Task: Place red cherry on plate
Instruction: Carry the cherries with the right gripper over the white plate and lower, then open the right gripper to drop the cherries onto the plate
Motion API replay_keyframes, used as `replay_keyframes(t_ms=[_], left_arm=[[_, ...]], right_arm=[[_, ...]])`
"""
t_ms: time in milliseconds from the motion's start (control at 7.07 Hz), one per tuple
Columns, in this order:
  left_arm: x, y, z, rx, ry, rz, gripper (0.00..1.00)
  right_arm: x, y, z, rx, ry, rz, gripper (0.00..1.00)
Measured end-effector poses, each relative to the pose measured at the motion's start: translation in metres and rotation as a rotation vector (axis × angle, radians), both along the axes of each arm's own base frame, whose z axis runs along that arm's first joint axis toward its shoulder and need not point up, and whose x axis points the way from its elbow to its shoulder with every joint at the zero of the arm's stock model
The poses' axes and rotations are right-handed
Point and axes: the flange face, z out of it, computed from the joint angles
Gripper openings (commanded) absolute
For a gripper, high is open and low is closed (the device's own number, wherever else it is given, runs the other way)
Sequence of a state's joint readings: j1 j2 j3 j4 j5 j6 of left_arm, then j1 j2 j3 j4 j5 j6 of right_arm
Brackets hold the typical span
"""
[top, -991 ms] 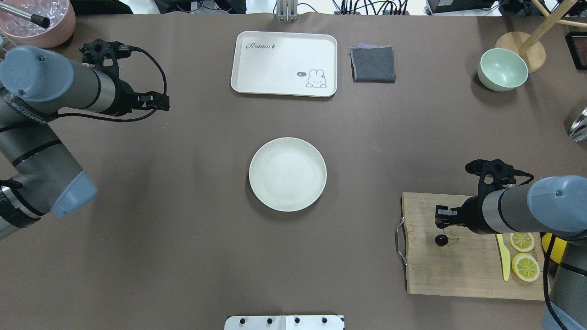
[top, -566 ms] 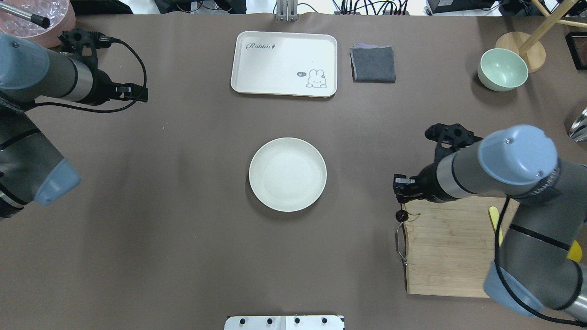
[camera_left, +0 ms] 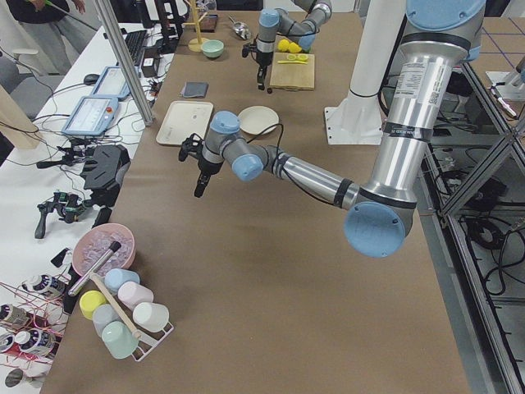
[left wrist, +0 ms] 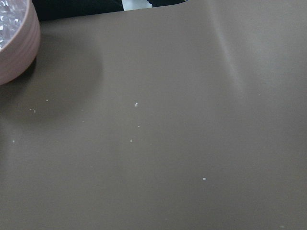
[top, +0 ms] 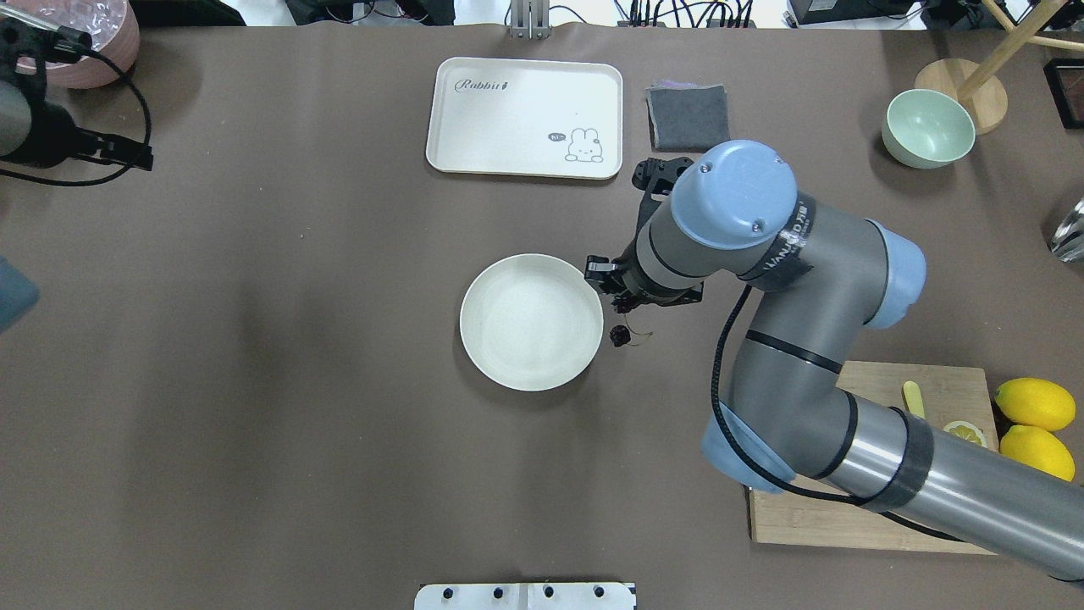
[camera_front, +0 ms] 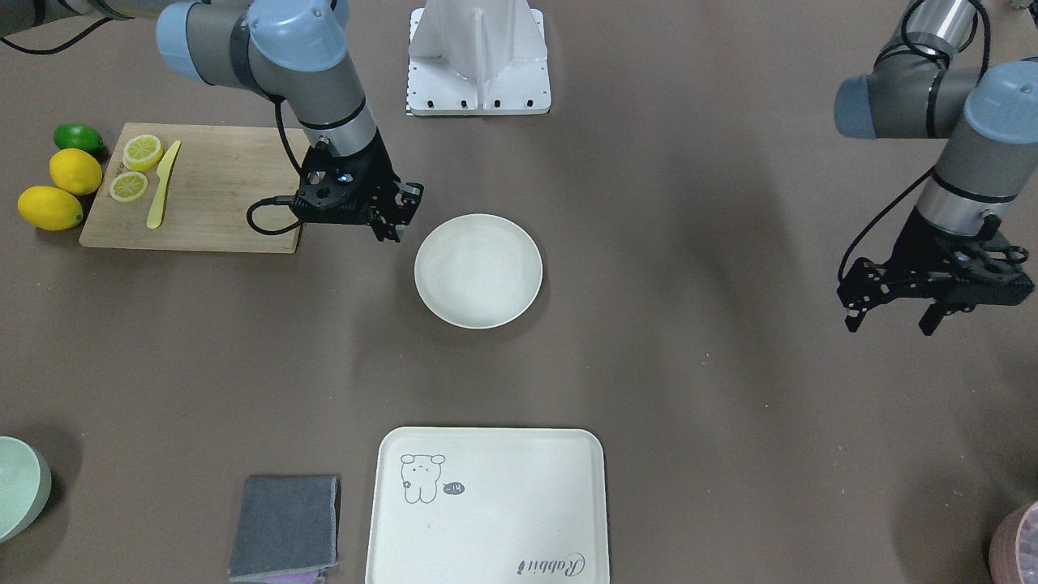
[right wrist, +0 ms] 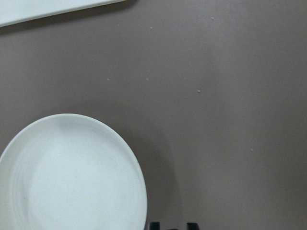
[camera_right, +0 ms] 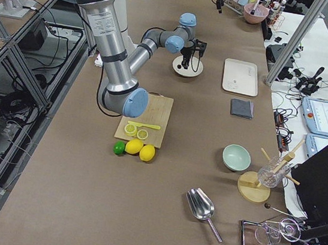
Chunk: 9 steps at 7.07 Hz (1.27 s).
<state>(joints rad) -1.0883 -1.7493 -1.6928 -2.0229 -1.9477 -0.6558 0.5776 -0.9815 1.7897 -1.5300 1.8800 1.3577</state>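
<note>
**Operator:** Since a second ago my right arm [top: 788, 254] has swung off the cutting board [camera_front: 211, 203] and out to the middle of the table [top: 296, 381]. The left arm [camera_front: 965, 154] has pulled back toward its own far corner.

**Observer:** Where does that leave you against the plate?

**Operator:** The plate [top: 525, 326] sits bare in the centre. From overhead, the right gripper [top: 621, 301] is just beside its rim on my right, not yet over the dish. The left gripper [camera_front: 890, 320] hangs well apart from all that, fingers spread and nothing in them.

**Observer:** And the cherry?

**Operator:** The red cherry [top: 619, 335] dangles under the right gripper, just outside the rim and, as I judge it, off the table. The jaws look pinched on the stem, but the contact itself is hidden. My right wrist camera shows only the plate, a corner of the white tray and two fingertips.

**Observer:** How will it behave?

**Operator:** It's very light, I'd say, so weight is no worry, but swing is. The fruit is small, round and smooth, and would likely squirt out of a squeeze. That makes the thin stem the sensible hold, though it is flexible and could slip or snap. I'd carry it slowly further over the plate, lower it close to the surface, then let go, since round fruit may roll toward the rim.
</note>
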Motion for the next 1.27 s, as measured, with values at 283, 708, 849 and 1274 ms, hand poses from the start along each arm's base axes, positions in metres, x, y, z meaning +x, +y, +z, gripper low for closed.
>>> replay_keyframes(t_ms=[283, 708, 849, 1274], left_arm=[[-0.067, 0.008, 0.04, -0.021, -0.026, 0.008, 0.98], [-0.129, 0.022, 0.071, -0.036, -0.03, 0.022, 0.98], [-0.142, 0.03, 0.083, -0.045, -0.03, 0.032, 0.98], [-0.188, 0.044, 0.12, -0.018, -0.083, 0.091, 0.98]], right_arm=[[-0.048, -0.018, -0.016, 0.022, 0.033, -0.003, 0.0], [-0.102, -0.02, -0.013, 0.063, 0.03, -0.006, 0.99], [-0.109, -0.018, -0.015, 0.067, 0.025, -0.006, 1.0], [-0.072, -0.031, -0.037, 0.047, 0.05, 0.021, 1.0]])
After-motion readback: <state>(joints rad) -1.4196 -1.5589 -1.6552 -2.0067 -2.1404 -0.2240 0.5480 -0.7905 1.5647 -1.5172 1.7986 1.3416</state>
